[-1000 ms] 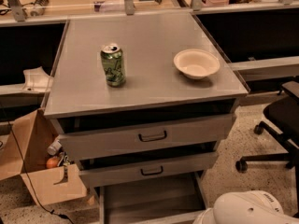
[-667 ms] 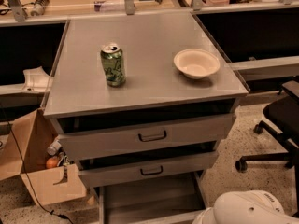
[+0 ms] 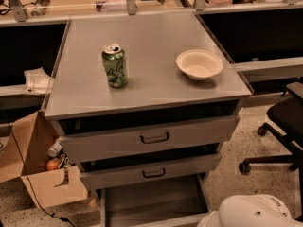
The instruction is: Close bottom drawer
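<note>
The bottom drawer (image 3: 151,200) of the grey metal cabinet (image 3: 142,86) stands pulled far out. Its flat, shallow grey tray shows below the two upper drawers. Its front runs along the bottom edge of the view and its handle is out of view. The mid-sized drawer front (image 3: 151,171) and the tallest drawer front (image 3: 151,138) above it each stand slightly out, with dark loop handles. My gripper is not in view. Only a white rounded part of my arm (image 3: 255,214) shows at the bottom right, just right of the open tray.
A green can (image 3: 115,65) and a cream bowl (image 3: 199,64) stand on the cabinet top. An open cardboard box (image 3: 35,169) with small items sits on the floor at left. A black office chair (image 3: 279,126) on wheels stands at right. Desks run behind.
</note>
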{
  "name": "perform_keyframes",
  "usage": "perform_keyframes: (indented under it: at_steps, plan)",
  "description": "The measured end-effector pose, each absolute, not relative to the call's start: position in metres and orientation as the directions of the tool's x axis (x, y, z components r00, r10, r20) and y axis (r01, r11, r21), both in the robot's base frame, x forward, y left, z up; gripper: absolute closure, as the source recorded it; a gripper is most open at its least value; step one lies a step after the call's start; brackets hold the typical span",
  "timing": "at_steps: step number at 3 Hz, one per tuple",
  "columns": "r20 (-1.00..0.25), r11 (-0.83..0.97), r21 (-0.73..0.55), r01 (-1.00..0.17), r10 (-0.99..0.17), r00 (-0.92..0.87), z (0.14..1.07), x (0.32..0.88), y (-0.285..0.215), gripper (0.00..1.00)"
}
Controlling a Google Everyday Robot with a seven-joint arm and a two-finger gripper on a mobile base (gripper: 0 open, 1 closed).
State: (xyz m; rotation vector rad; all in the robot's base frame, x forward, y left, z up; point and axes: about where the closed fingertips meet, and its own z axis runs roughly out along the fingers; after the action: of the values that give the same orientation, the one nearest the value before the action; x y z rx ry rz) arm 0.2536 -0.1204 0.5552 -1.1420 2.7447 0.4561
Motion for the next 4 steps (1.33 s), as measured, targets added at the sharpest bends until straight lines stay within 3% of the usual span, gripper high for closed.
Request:
perform_keyframes:
  at_steps: [2,3,4]
  plan:
    - [-0.252,0.693,0.288,-0.661,-0.611,-0.750,0.468,0.259,-0.084,1.00]
    - [-0.253,0.694,0.286,-0.661,-0.611,-0.750,0.469,0.259,-0.085,1.00]
    - [-0.261,0.728,0.334,-0.598,-0.538,-0.801,0.434,0.260,-0.092,1.00]
